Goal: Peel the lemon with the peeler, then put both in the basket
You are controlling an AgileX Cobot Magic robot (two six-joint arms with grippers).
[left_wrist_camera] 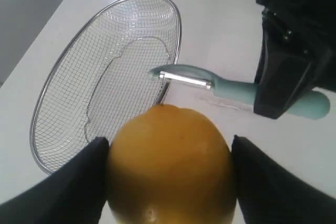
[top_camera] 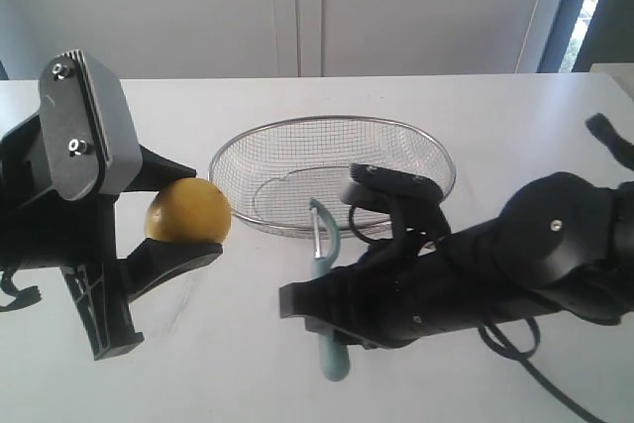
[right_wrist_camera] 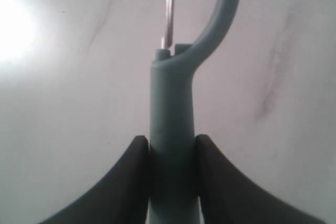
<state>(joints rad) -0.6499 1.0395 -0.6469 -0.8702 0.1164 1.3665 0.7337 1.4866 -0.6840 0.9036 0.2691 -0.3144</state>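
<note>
We clamp the firm, probably slippery lemon (left_wrist_camera: pixel 170 166) across its middle in the left gripper (top_camera: pixel 191 213), and the stiff, light peeler (top_camera: pixel 324 235) mid-handle in the right gripper (right_wrist_camera: pixel 170 148).

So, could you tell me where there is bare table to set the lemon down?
Bare table lies in front, between lemon and peeler, and behind the basket up to the far edge. The basket is empty too. It is crowded where lemon, peeler and the basket's near rim meet.
</note>
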